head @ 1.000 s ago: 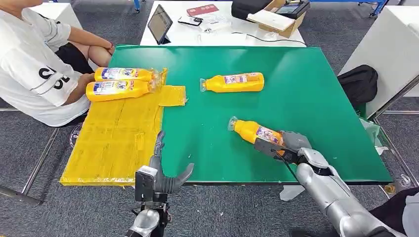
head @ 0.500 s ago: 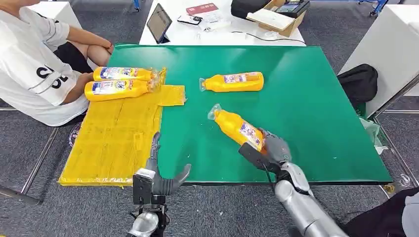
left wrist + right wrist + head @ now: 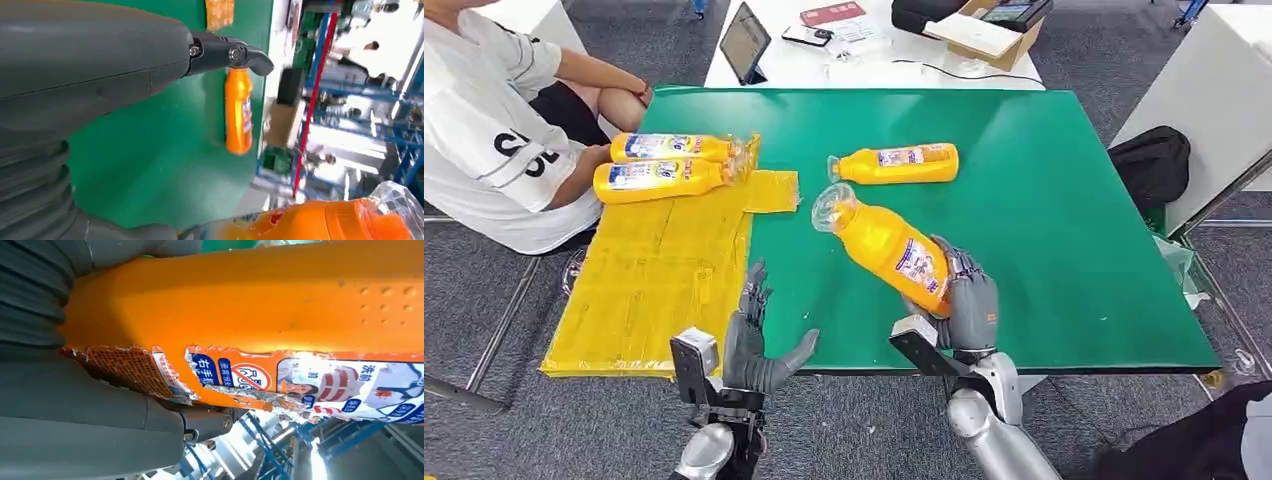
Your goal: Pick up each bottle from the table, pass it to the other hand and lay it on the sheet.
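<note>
**Bottle raised for the handover**

Green table [image 3: 1064, 200] fronts the robot, the yellow sheet [image 3: 659, 275] draped over its left end. Right hand [image 3: 959, 300] grips a bottle [image 3: 886, 245] lifted off the table, long axis slanting, cap aimed up-left toward the sheet. Left hand [image 3: 759, 345], fingers spread and holding nothing, waits beside the sheet's near corner, nearer the sheet. Two bottles [image 3: 659, 165] already lie at the sheet's far end; another bottle [image 3: 894, 163] rests on the table beyond. Nothing seems to block the pass.

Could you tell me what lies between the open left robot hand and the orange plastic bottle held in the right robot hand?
Only bare green table separates the left robot hand from the orange plastic bottle in the head view.
</note>
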